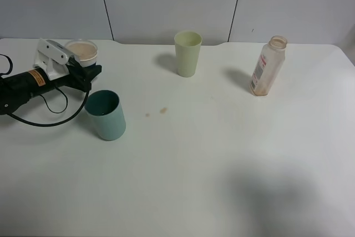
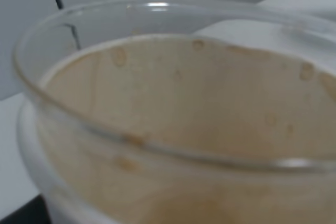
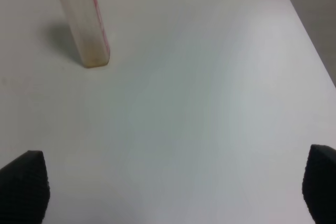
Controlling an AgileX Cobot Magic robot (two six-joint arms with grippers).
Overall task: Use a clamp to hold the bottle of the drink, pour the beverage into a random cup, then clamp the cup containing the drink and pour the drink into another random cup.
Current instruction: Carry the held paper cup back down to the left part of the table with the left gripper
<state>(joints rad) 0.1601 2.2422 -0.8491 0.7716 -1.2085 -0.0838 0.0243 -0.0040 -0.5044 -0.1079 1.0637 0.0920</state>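
At the far left, my left gripper [image 1: 90, 71], the clamp, is shut on the short white cup with the blue band [image 1: 83, 54]. The cup stands upright beside the teal cup [image 1: 105, 115], a little behind it. Its light brown beverage [image 1: 81, 49] fills the left wrist view, where the cup's rim [image 2: 157, 148] and the beverage [image 2: 199, 108] show close up. The bottle [image 1: 268, 66] stands upright at the back right with only brown stains inside. My right gripper [image 3: 170, 187] is open, well short of the bottle [image 3: 84, 19], and is out of the high view.
A pale yellow-green cup [image 1: 187, 54] stands at the back middle. Two small brown drops [image 1: 163, 110] lie on the white table [image 1: 222, 154] right of the teal cup. The left arm's black cable [image 1: 50, 120] loops on the table at the left.
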